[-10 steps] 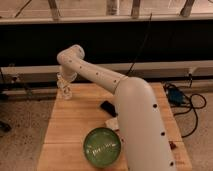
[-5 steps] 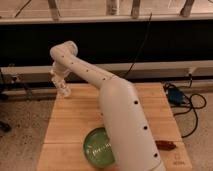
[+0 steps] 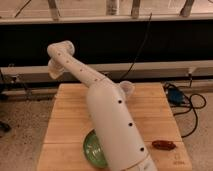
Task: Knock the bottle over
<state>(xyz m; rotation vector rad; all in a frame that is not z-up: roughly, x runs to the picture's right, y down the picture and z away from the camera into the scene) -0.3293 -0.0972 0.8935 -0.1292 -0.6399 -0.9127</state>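
Bottle first: we cannot find it anywhere on the table (image 3: 67, 117), and the arm may be hiding the bottle. The gripper (image 3: 54, 70) hangs just past the table's far-left corner; whether it is spread or closed we cannot tell. On the table sit a green bowl (image 3: 92, 148), a cup (image 3: 126, 89) and a red object (image 3: 164, 145). We judge a small plastic bottle light and tippy: push it high, near the cap.

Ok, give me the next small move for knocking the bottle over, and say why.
Probably bring the gripper back in over the table. It hangs beyond the far left corner, off the wood, with nothing beside it to strike. No bottle shows: the arm covers the table's middle, and only the white cup peeks out behind it, so the bottle may be hidden there.
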